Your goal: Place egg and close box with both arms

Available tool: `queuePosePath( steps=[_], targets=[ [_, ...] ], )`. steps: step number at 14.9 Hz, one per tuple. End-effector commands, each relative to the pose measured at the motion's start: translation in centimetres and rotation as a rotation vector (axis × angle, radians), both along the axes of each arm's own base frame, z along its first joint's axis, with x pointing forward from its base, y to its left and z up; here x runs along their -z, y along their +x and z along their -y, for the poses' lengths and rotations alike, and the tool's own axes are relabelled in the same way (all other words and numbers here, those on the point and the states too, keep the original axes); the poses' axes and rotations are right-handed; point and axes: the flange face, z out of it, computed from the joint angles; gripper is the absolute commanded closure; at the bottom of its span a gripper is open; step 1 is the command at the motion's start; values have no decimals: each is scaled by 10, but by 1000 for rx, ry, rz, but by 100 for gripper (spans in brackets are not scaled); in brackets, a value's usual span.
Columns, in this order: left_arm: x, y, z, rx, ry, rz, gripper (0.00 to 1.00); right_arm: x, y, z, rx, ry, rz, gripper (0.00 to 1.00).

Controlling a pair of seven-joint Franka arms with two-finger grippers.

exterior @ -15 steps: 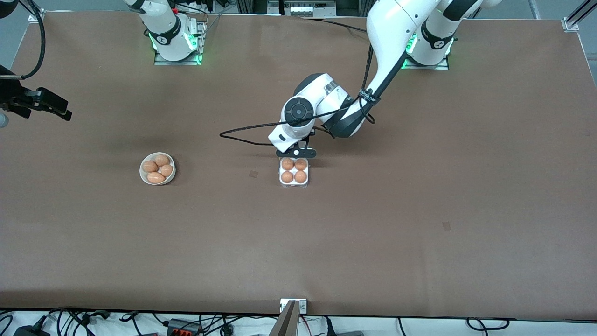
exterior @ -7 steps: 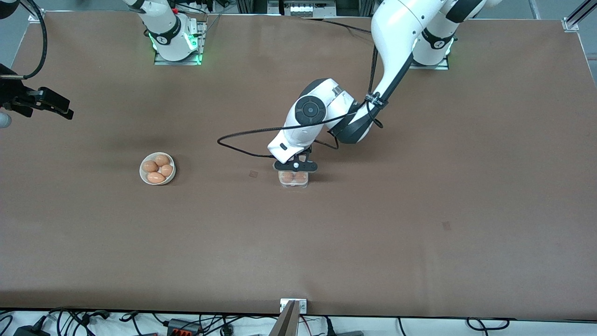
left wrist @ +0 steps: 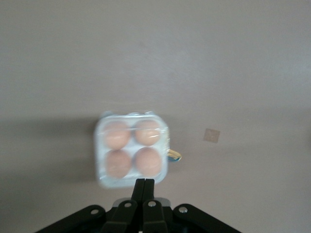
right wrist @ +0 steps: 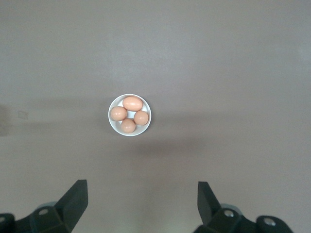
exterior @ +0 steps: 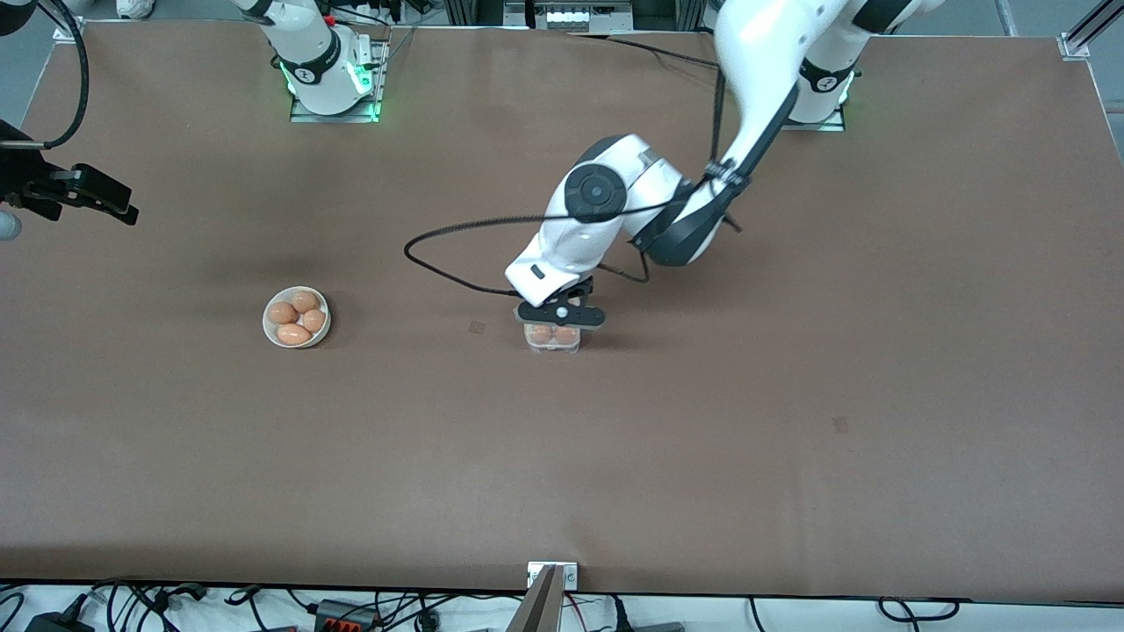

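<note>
The box (exterior: 553, 339) stands mid-table with several brown eggs in its white tray, and the clear lid lies down over them. My left gripper (exterior: 560, 314) is shut and empty, right over the part of the box farther from the front camera. In the left wrist view the box (left wrist: 131, 149) shows its lid over the eggs, and my left gripper (left wrist: 145, 180) has its tips at the lid's edge. My right gripper (exterior: 114, 206) is open and empty, held high at the right arm's end of the table, and the arm waits. The right wrist view shows that gripper (right wrist: 141, 191) with its jaws wide apart.
A round white bowl (exterior: 267, 321) with several brown eggs stands toward the right arm's end, level with the box; it also shows in the right wrist view (right wrist: 111, 121). A black cable (exterior: 439, 263) loops from the left arm over the table beside the box.
My left gripper has moved from the box's edge farther from the front camera to over the box. The clear lid has come down over the eggs. The right arm has hardly moved.
</note>
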Motion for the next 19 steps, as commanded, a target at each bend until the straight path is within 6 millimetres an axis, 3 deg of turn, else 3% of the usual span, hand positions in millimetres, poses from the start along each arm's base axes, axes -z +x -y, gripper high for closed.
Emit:
queuePosePath(
  steps=[1,3,6,9,11,12,14,19],
  targets=[
    [-73,5,-55,-2,70,-18,99,-6,-7,1,-10,-1,12,0],
    [-113,3,-80,-25,88,-16,99,-6,-7,0,-11,-1,12,0],
    [-156,9,-120,-73,97,6,99,-9,-6,1,-10,-1,20,0],
    [-199,22,-185,-58,148,62,100,-8,-6,-1,-13,-1,19,0],
    [-225,31,-241,-112,190,79,99,-7,-6,-1,-13,-1,20,0],
    [-233,37,-271,-167,190,81,99,-8,-6,0,-12,-1,23,0],
    [-241,41,-302,-211,202,73,99,-7,-5,-1,-13,-1,22,0],
    [-262,37,-351,-241,281,90,99,-7,-5,1,-10,-1,22,0]
  ],
)
